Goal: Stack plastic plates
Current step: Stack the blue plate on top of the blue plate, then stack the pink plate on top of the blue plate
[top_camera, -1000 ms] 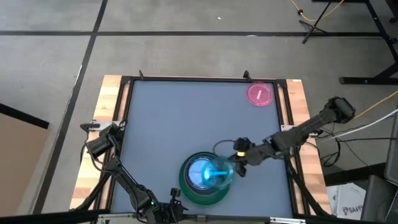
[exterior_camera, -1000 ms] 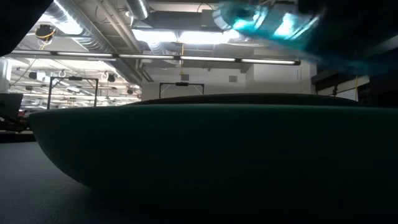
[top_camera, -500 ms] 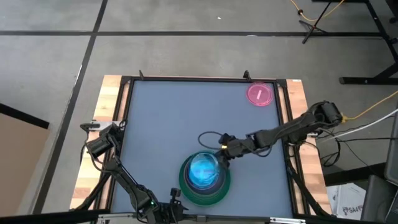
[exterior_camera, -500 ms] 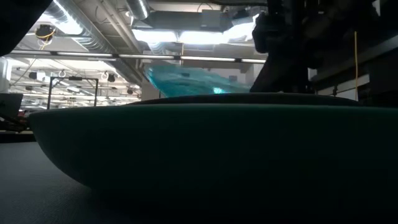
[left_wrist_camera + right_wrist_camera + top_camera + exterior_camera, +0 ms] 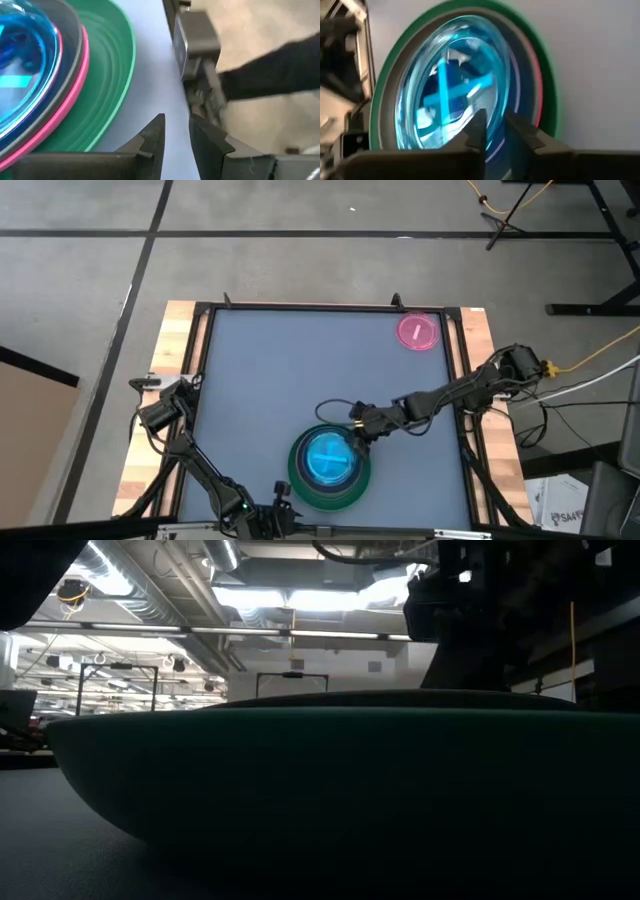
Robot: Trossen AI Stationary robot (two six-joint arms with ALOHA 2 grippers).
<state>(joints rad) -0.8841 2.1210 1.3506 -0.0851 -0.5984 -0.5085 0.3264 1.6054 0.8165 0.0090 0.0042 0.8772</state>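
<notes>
The stack (image 5: 328, 461) sits near the table's near edge. A large green plate (image 5: 107, 75) is at the bottom, then pink and dark grey rims, and the translucent blue plate (image 5: 455, 80) lies flat on top. My right gripper (image 5: 355, 433) hovers at the stack's far-right rim, with its fingers (image 5: 495, 122) narrowly open over the blue plate's edge. The small pink striped plate (image 5: 417, 331) rests flat in the far right corner. My left gripper (image 5: 176, 125) waits at the near edge beside the green plate, slightly open. In the low view the green plate (image 5: 300, 780) fills most of the picture's lower half.
A raised dark frame (image 5: 330, 307) borders the grey tabletop, with wooden strips (image 5: 170, 360) outside it. The far and left parts of the tabletop (image 5: 290, 370) are bare. A cable (image 5: 335, 405) loops off my right gripper above the mat.
My right gripper carried the blue plate leftward over the stack, then let it go. The plate was tilted above the rim half a second ago and now lies flat inside the stack. The gripper has stayed at the stack's far-right rim since.
</notes>
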